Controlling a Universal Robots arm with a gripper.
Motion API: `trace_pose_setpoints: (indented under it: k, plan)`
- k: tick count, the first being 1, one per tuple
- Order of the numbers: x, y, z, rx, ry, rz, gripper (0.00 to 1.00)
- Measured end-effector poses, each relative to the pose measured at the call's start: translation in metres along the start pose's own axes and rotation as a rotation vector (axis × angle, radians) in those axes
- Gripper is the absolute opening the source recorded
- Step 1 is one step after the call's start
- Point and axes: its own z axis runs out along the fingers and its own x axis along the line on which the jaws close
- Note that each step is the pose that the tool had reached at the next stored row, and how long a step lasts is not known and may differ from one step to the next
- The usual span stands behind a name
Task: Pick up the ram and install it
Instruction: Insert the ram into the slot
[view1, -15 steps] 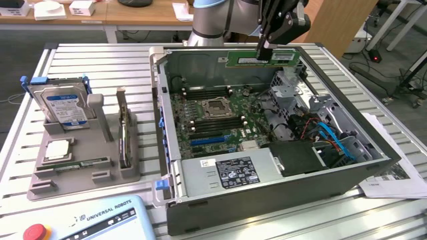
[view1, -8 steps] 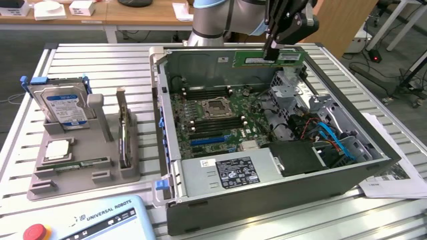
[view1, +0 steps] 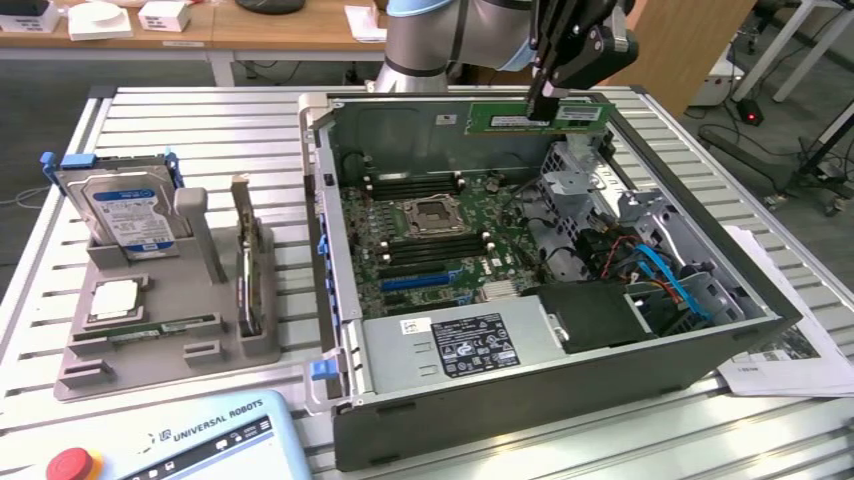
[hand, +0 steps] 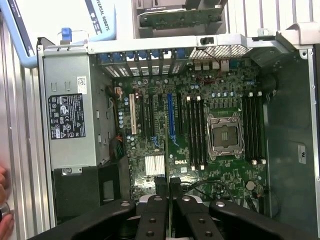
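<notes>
The ram (view1: 587, 115), a long green stick with a white label, hangs level above the back wall of the open computer case (view1: 340, 300). My gripper (view1: 539, 112) is shut on it near its middle. In the wrist view the black fingers (hand: 152, 215) stand close together over the green motherboard (hand: 175, 165). Black memory slots (hand: 196, 132) run on both sides of the bare processor socket (hand: 225, 135), which also shows from outside as the socket (view1: 434, 212) between slot rows (view1: 400, 185).
A grey parts holder (view1: 200, 350) at the exterior view's left carries a hard drive (view1: 127, 215), a silver processor chip (view1: 114, 300) and an upright card (view1: 244, 250). The power supply (view1: 461, 345) fills the case's near corner. A teach pendant (view1: 174, 440) lies in front. A hand (hand: 4, 210) shows at the edge.
</notes>
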Motion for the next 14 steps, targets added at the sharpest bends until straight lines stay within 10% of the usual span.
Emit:
trace_pose_setpoints:
  k: [14]
  plan:
    - [-0.018,0.0022,0.0014,-0.0001,0.0001,0.0,0.13]
